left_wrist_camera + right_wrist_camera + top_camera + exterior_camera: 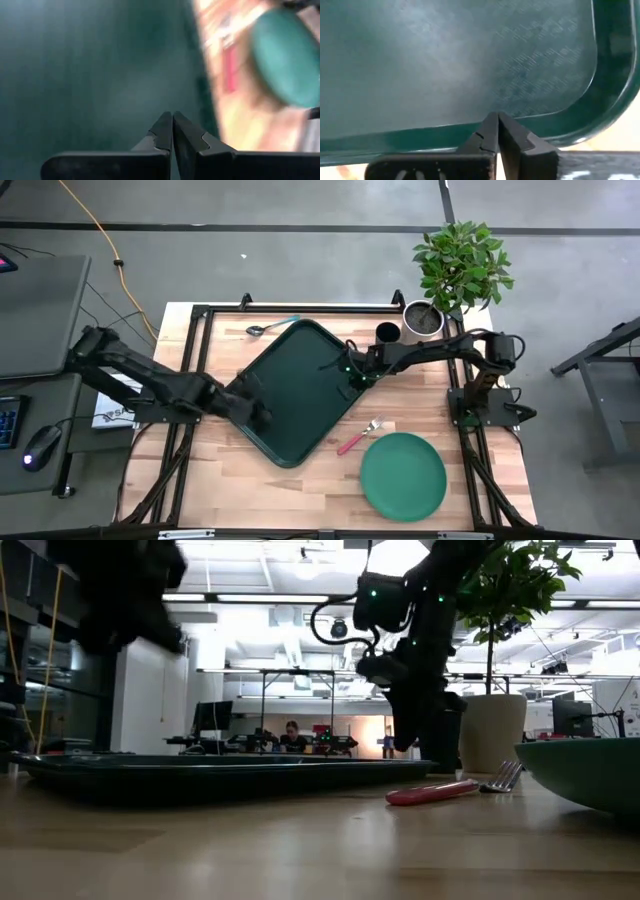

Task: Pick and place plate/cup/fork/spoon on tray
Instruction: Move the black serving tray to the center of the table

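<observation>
The dark green tray (295, 390) lies flat and cornerwise on the table's middle; it also shows in the low view (220, 772). My left gripper (255, 412) is shut, above the tray's left edge, over its floor (90, 65). My right gripper (352, 370) is shut at the tray's right edge, its tips (497, 117) at the rim. The green plate (403, 475) lies at the near right. The red-handled fork (360, 436) lies between plate and tray. The teal-handled spoon (272, 327) lies left of the tray's far corner. The dark cup (388, 333) stands at the far right. My left gripper hangs well above the tray in the low view (120, 600) and touches nothing. My right gripper's shut fingertips come down slanting from the table's right side at the tray's right rim (530, 127). I cannot tell whether they touch it.
A white pot (423, 317) with a leafy plant stands at the far right corner beside the cup. Bare wood shows along the near edge left of the plate. The fork (440, 790) and the plate's rim (590, 775) lie close to the tray's near right side.
</observation>
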Robot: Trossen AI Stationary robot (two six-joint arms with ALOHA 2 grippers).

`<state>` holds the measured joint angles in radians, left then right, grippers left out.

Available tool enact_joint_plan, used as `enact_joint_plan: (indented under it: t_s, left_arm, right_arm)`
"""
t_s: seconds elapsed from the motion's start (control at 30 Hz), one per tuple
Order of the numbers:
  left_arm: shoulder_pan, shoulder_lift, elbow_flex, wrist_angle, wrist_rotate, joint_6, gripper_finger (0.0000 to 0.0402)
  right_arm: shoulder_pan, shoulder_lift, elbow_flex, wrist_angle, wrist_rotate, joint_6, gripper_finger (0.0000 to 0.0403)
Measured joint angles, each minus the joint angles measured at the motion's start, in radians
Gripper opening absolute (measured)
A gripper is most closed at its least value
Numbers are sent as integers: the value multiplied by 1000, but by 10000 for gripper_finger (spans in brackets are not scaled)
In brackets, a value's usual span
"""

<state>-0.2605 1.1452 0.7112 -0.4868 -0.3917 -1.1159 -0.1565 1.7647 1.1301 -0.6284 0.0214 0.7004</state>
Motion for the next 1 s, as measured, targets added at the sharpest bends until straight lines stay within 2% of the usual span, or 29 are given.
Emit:
enact_joint_plan:
  t_s: [0.17,0.47,0.8,1.0]
  left_arm:
    - [-37,166,-29,-6,39,-106,0]
    - [-70,379,-28,23,181,-130,0]
    - [-69,402,-23,1,213,-4,0]
    - [-23,401,-23,-58,222,128,0]
  right_arm:
    - [-8,18,0,-7,63,-33,0]
    - [-14,24,0,-19,83,-64,0]
    - [-6,67,1,-49,73,-46,0]
    - [55,67,1,-97,75,3,0]
